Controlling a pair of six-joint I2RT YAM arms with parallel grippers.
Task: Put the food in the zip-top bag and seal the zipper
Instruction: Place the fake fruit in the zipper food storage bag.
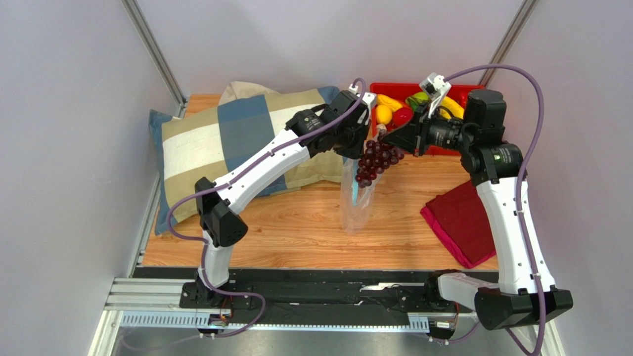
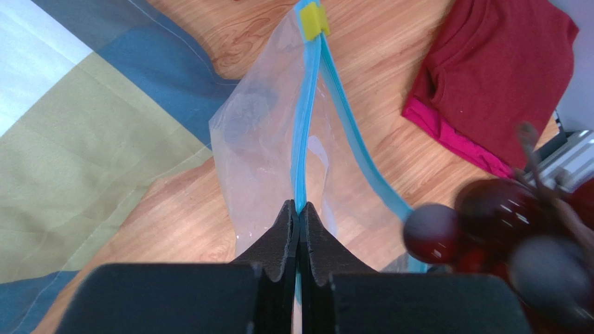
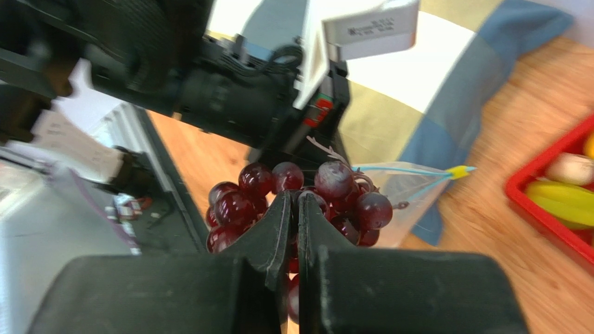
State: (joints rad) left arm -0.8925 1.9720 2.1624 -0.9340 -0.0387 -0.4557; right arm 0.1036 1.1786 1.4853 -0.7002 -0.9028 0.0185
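Note:
My left gripper (image 2: 299, 209) is shut on one lip of the light blue zipper (image 2: 303, 139) and holds the clear zip-top bag (image 1: 356, 208) hanging upright over the table, its mouth spread open. The other lip (image 2: 362, 167) bows away to the right. My right gripper (image 3: 294, 198) is shut on the stem of the dark purple grape bunch (image 3: 334, 181). The bunch (image 1: 375, 162) hangs right at the bag's mouth, beside the left gripper (image 1: 362, 148). More food (image 1: 394, 111), yellow, red and green pieces, lies in the red tray (image 1: 468, 93) at the back right.
A checked pillow (image 1: 223, 141) lies at the back left, under the left arm. A dark red cloth (image 1: 464, 219) lies on the wood at the right, near the right arm. A yellow slider tab (image 2: 314, 21) sits at the zipper's far end.

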